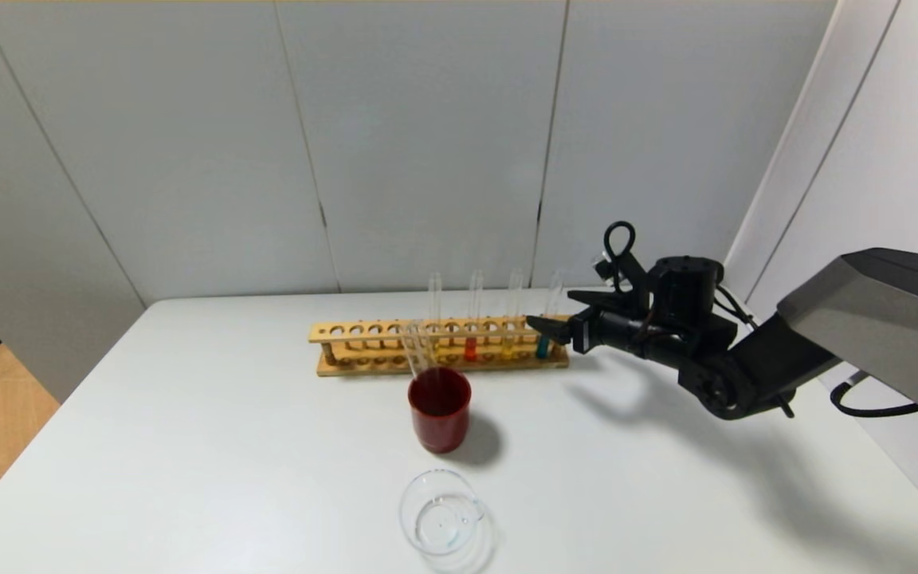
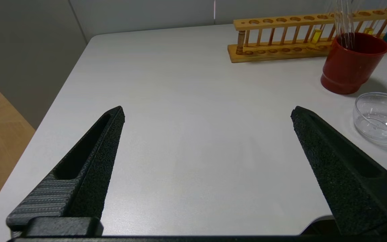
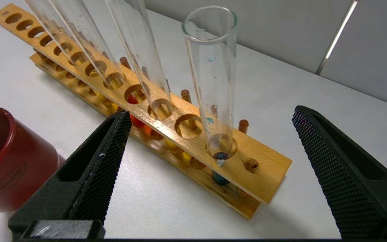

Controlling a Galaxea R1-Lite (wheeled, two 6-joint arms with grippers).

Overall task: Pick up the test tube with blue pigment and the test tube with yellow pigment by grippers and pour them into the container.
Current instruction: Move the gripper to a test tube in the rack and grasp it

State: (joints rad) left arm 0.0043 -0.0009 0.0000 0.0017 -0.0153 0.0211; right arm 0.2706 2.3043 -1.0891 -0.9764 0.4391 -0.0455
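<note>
Right end effector, released, has the blue test tube standing racked between its fingers

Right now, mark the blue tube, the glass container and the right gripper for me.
test tube with blue pigment (image 3: 213,84): right wrist view, clear glass wall.
container (image 1: 427,498): head view, glass rim.
right gripper (image 3: 210,121): right wrist view, midway between open fingertips.

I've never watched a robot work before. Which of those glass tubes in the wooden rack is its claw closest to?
The tube with blue liquid, standing in the last filled hole at the rack's right end. The open right claw faces it; the red and yellow ones stand farther along.
</note>
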